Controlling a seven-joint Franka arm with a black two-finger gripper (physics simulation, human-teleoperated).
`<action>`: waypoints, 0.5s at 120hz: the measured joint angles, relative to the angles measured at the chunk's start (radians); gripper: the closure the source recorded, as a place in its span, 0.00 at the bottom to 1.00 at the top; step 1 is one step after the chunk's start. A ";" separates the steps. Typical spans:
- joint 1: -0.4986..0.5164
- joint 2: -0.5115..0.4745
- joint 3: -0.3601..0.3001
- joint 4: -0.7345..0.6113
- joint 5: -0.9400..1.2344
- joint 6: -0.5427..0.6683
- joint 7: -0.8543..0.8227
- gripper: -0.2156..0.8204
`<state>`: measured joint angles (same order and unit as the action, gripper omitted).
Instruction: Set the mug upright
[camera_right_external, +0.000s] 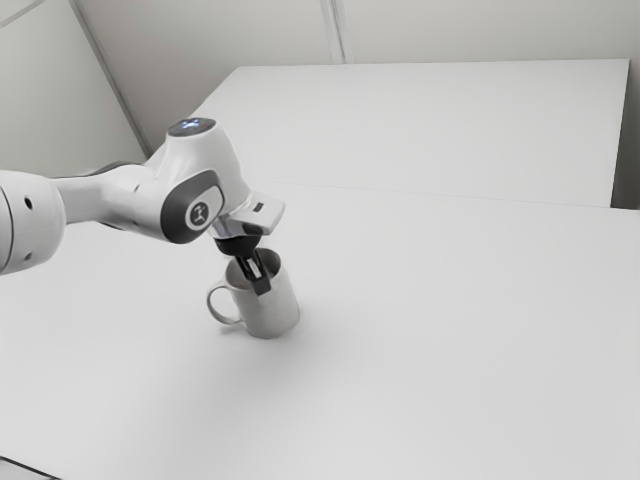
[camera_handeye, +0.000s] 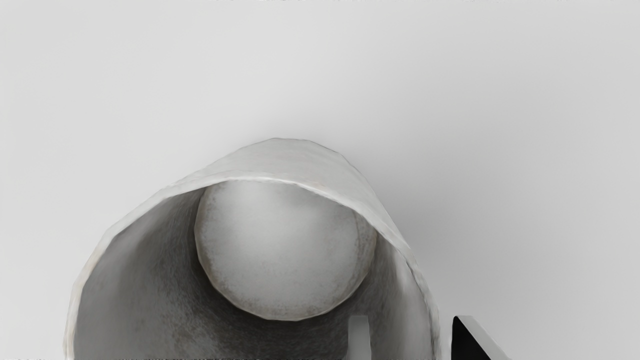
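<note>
A light grey mug (camera_right_external: 275, 307) stands on its base, mouth up, its handle toward the exterior view's left; whether it tilts slightly I cannot tell. My gripper (camera_right_external: 257, 277) points down at the rim, one finger outside the wall and the other reaching into the mouth. Looking from the hand, the mug (camera_handeye: 300, 155) shows its round inner floor and rim. Its wall passes between the two fingertips of the open gripper (camera_handeye: 411, 334), with a gap on the inner finger's side. The handle is hidden from the hand's camera.
The mug rests on a wide white table (camera_right_external: 450, 350). Behind it is another white surface (camera_right_external: 430, 120), near the room's pale walls. A dark-edged corner shows at the exterior view's lower left.
</note>
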<state>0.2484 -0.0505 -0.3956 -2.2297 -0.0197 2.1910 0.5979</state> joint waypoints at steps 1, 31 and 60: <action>0.001 -0.002 -0.001 0.000 0.000 0.001 -0.002 0.68; -0.010 -0.072 -0.019 0.014 0.000 -0.009 -0.057 0.36; 0.005 -0.076 -0.005 0.194 -0.003 -0.184 -0.257 0.26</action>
<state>0.2535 -0.1265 -0.4005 -2.0360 -0.0223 2.0072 0.3413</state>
